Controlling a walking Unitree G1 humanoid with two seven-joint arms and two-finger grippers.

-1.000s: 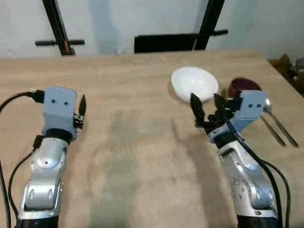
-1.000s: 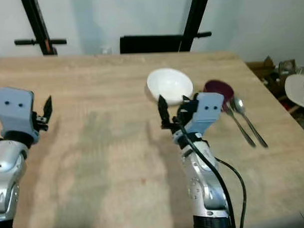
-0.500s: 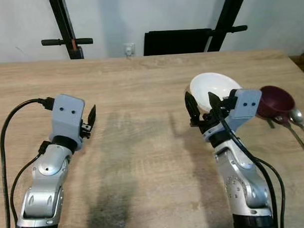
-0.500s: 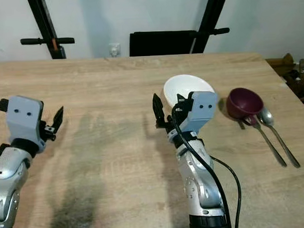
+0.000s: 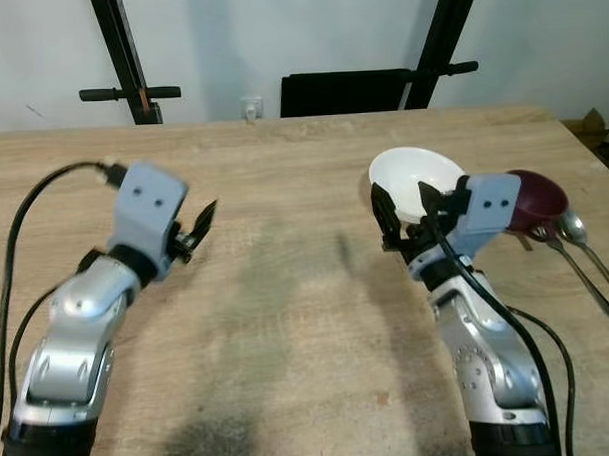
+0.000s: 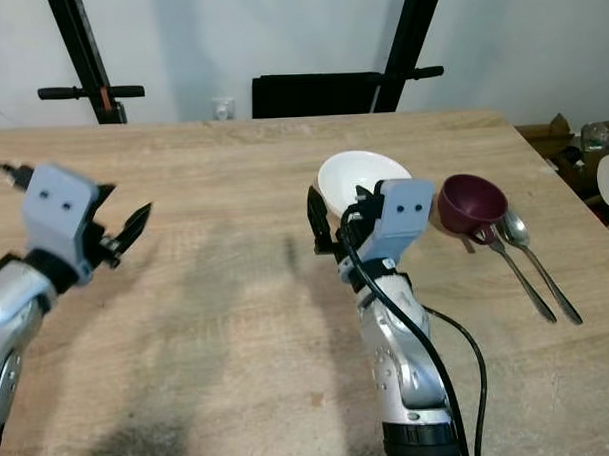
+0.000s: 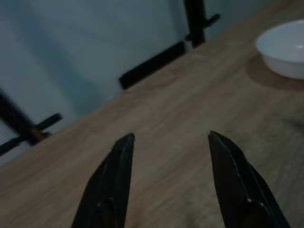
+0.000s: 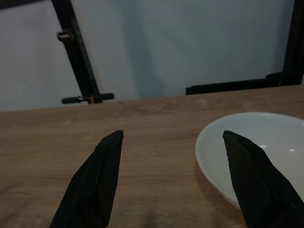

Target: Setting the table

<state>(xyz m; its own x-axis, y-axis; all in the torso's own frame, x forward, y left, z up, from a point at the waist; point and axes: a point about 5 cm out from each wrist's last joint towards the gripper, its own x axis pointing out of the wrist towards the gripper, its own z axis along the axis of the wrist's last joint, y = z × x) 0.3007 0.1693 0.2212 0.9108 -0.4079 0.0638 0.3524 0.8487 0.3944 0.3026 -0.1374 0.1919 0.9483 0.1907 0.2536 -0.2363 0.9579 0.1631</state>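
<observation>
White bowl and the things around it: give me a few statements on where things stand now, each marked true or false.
1. The right gripper is open, beside the white bowl. True.
2. The maroon cup lies on its side. False: it stands upright.
3. A fork and a spoon lie next to the maroon cup. True.
4. The left gripper holds a spoon. False: it is open and holds nothing.
5. The white bowl holds food. False: it looks empty.

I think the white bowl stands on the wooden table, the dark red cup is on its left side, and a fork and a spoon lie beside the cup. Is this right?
Not quite. The dark red cup is on the right side of the white bowl, not the left; the right eye view shows this. The rest holds: the bowl stands on the wooden table, and a fork and a spoon lie beside the cup.
</observation>
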